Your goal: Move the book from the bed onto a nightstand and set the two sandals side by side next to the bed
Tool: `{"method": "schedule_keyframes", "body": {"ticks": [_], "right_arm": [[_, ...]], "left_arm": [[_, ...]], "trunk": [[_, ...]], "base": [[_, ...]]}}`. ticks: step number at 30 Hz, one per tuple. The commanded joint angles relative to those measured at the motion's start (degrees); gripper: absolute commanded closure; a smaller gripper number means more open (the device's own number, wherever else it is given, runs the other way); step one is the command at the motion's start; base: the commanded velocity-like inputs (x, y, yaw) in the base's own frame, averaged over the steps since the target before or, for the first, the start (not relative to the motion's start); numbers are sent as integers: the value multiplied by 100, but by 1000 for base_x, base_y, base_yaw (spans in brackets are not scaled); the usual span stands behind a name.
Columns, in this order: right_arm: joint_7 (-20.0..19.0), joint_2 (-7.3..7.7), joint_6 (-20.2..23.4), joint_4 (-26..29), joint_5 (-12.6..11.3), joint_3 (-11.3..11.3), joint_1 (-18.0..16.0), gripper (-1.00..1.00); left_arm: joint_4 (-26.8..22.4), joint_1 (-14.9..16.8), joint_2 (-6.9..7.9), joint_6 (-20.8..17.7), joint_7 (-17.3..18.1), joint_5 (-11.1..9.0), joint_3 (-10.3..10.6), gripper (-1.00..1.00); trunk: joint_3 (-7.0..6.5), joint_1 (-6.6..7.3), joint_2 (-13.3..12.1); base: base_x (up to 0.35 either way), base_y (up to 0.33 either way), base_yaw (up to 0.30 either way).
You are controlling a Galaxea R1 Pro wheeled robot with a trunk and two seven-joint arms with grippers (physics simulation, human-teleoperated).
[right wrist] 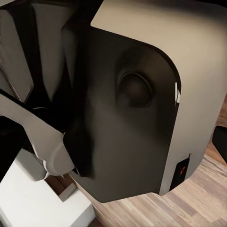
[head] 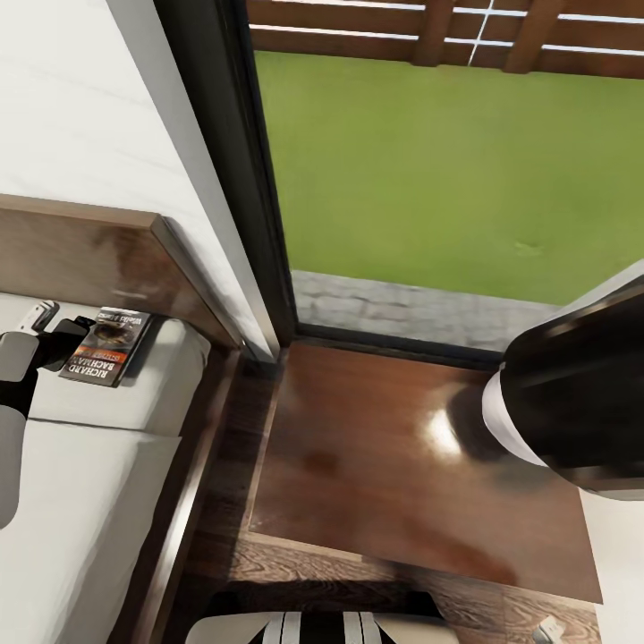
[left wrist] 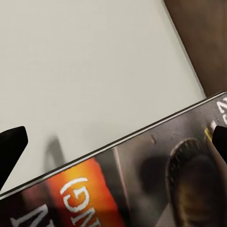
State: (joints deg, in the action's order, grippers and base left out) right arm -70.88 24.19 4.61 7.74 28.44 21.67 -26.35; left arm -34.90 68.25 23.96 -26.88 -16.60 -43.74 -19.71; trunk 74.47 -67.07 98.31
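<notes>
Evidently the pick-up is in hand; the left gripper (left wrist: 116,142) hangs spread over the book (head: 107,345) on the bed (head: 89,465); next it must pinch, then carry to the nightstand (head: 358,447).

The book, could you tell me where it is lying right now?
In the head view, the book lies at far left on the bed, near the headboard, with the left gripper at its edge.
</notes>
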Motion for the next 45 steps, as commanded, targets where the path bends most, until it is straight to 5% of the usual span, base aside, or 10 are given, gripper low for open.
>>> {"method": "schedule_keyframes", "body": {"ticks": [1,45], "right_arm": [[-28,-2,49,6,39,48,-1,-100],[-66,-2,58,0,49,45,-1,-100]], "left_arm": [[19,-1,-3,-19,-45,-153,-9,-100],[27,-1,-5,-19,-44,-153,-8,-100]], "trunk": [[3,-1,1],[-20,-1,1]], "base": [[0,0,0],[0,0,-43]]}}
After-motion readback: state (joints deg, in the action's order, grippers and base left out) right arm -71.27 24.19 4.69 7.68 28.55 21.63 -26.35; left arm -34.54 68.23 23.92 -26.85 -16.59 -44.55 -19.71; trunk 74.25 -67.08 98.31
